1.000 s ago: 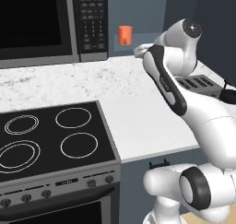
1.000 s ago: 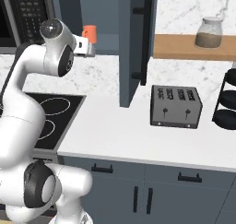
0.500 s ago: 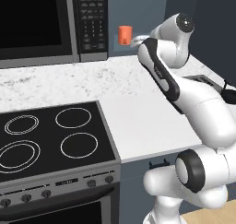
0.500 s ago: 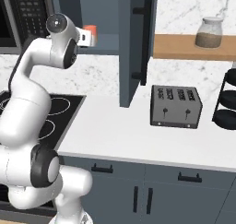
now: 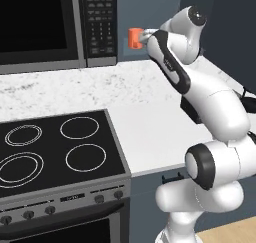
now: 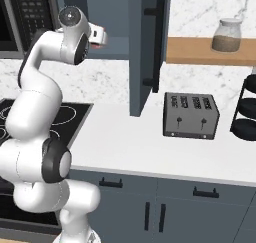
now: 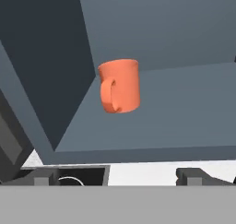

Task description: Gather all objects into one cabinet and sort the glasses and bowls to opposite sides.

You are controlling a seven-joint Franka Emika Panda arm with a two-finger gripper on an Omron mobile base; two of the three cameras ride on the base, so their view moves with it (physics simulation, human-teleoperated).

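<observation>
The small orange mug (image 7: 120, 85) stands on the floor of the open slate-blue cabinet (image 7: 175, 108), handle turned toward the cabinet's side wall. In the left base view the mug (image 5: 133, 37) shows just right of the microwave, with my gripper (image 5: 143, 35) right beside it at the same height. My gripper (image 7: 120, 174) is open, its fingertips (image 7: 46, 176) spread wide below the mug with nothing between them; the mug sits a little ahead of them. The cabinet door (image 6: 145, 52) with its black bar handle (image 6: 158, 42) hangs open. The beige cups and the dark bowl are out of view.
A black microwave (image 5: 50, 27) hangs left of the cabinet above a black stove (image 5: 50, 152). On the white counter (image 6: 130, 142) stands a grey toaster (image 6: 190, 115). A jar (image 6: 226, 35) rests on a wooden shelf, and a black rack (image 6: 247, 112) is at the far right.
The hand has risen from below the cabinet shelf to the mug's height and closed in on it. The mug has stayed in place.
</observation>
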